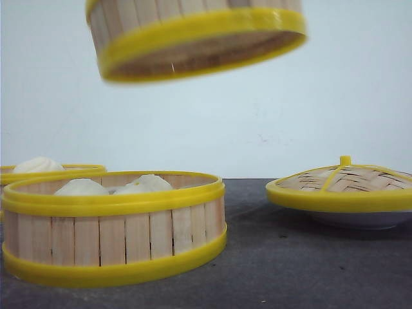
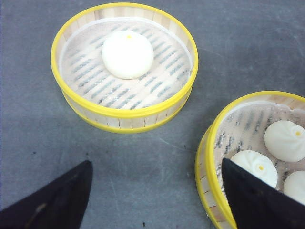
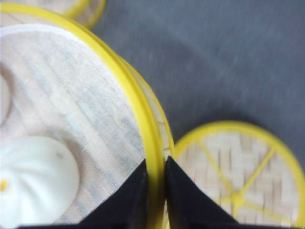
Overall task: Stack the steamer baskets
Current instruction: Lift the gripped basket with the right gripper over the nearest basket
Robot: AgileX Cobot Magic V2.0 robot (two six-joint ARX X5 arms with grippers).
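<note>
Front view: raised steamer basket (image 1: 193, 38) held high in the air, tilted, no arm in sight. Below it and off to the left, near steamer basket (image 1: 114, 225) with buns on the table (image 1: 290, 270); behind that one, only the rim of a far steamer basket (image 1: 51, 170) with one bun. Well to the right of the near basket, domed woven lid (image 1: 344, 187) lying on a white plate (image 1: 357, 220).

Left wrist view: left fingers (image 2: 157, 195) spread wide, clamped on nothing, hanging over bare table between the one-bun basket (image 2: 125, 67) and the near basket's rim (image 2: 209, 157).

Right wrist view: right fingers (image 3: 156, 191) pinched together on the yellow rim of the raised basket (image 3: 71, 109), one inside the wall, one outside. Lid (image 3: 238, 176) seen below, past that rim.

Judged: right arm carrying, so next comes a sideways shift away from the lid, to centre the raised basket over the near basket, then levelling and lowering.
</note>
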